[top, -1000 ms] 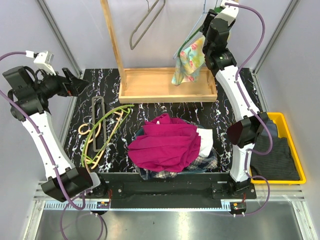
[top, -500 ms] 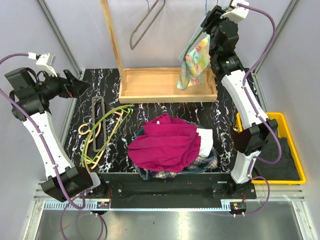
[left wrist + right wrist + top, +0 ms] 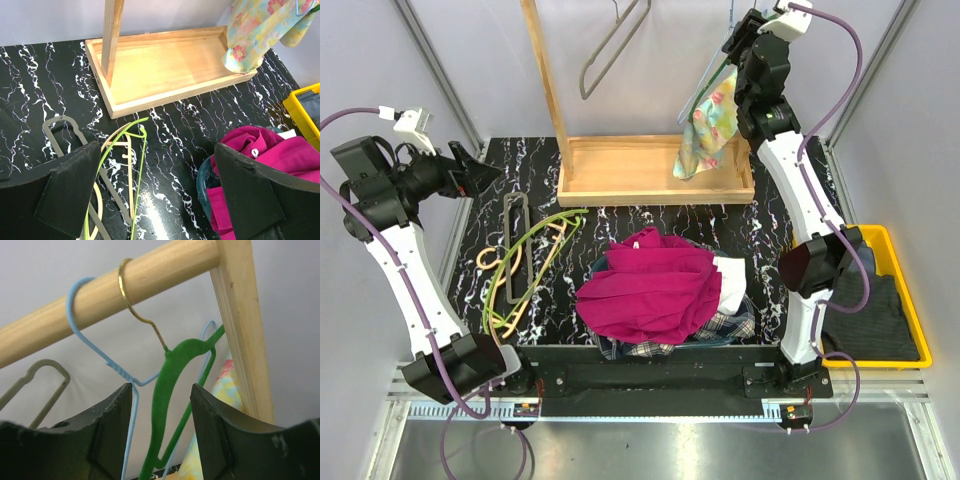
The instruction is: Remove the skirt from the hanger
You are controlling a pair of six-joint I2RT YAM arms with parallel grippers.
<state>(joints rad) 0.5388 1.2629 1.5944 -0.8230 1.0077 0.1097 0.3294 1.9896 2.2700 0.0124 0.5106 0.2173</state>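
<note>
Light, floppy skirt (image 3: 706, 122) at 1 o'clock, likely slips off easily. Best hold: hanger (image 3: 167, 405) neck, straddled by right gripper (image 3: 161, 390), spread, empty; left gripper (image 3: 156, 155) spread, empty.

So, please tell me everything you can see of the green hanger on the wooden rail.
The green hanger looks like plastic, with a thin gold metal hook looped over the round wooden rail. It hangs tilted, beside a blue wire hanger. The floral skirt hangs below it. The right gripper is open around it, fingers apparently not touching.
</note>
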